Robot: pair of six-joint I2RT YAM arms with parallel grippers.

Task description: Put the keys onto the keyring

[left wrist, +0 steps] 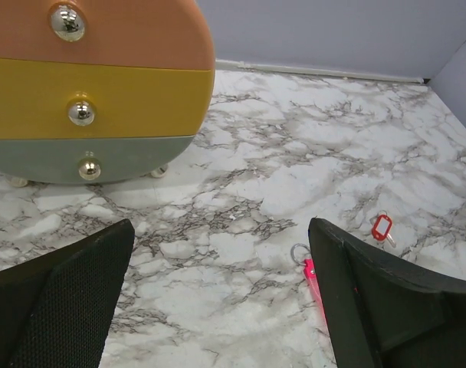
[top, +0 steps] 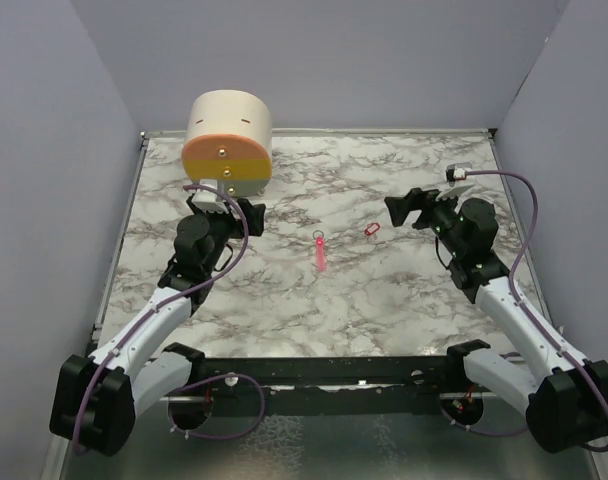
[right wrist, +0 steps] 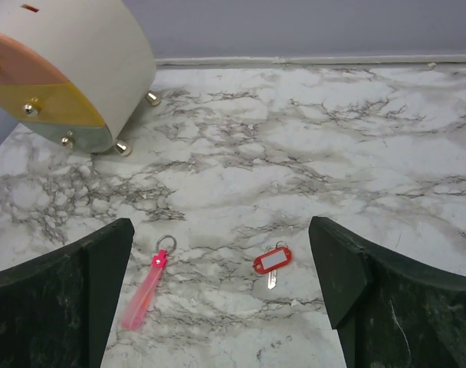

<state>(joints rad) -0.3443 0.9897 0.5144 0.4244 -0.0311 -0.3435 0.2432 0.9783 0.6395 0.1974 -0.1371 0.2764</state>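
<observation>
keys (top: 372,229) near keyring (top: 320,250), drawer unit (top: 228,140) behind

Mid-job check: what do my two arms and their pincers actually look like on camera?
The left arm and right arm match: white shells, black joints, black bases, a lilac cable looping along each. The left pincer and right pincer are black, with wedge-shaped fingers; the left ones look finely meshed.

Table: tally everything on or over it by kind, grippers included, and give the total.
drawer unit: 1
keyring, with pink strip: 1
keys, red: 1
grippers, left gripper and right gripper, both open: 2
Total: 5
</observation>
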